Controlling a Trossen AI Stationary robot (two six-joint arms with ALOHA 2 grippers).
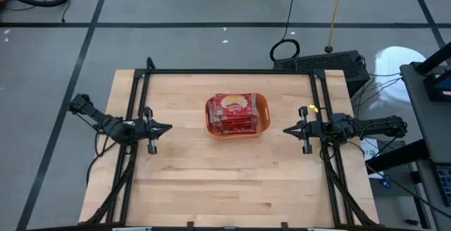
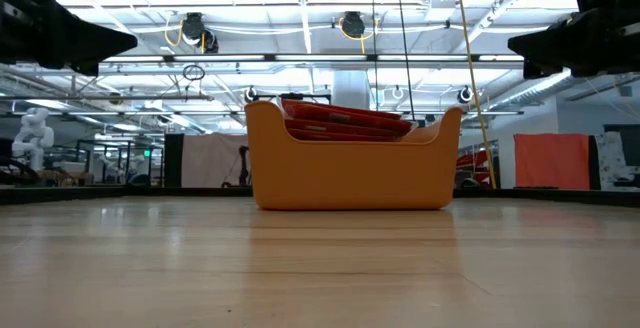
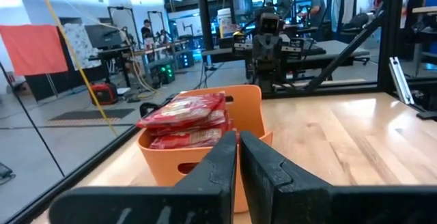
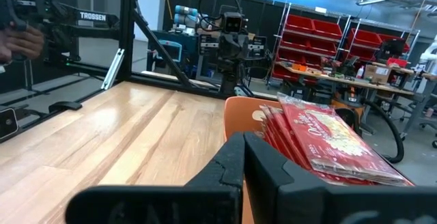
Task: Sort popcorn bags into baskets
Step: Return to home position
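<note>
The orange bin [image 1: 262,115] stands in the middle of the table, nearer the far edge, with several red popcorn bags [image 1: 232,111] stacked flat inside it and rising above its rim [image 2: 345,118]. My left gripper [image 1: 168,127] hovers shut at the table's left side, pointing at the bin [image 3: 254,115]. My right gripper [image 1: 286,129] hovers shut at the table's right side, also pointing at the bin [image 4: 239,115]. The bags show in both wrist views [image 3: 188,118] [image 4: 324,138]. Neither gripper holds anything.
A black frame [image 1: 232,72] runs along the table's far, left and right sides. Bare wood [image 1: 232,182] stretches from the bin to the near edge. Beyond the table is a workshop with people [image 3: 315,2] at benches.
</note>
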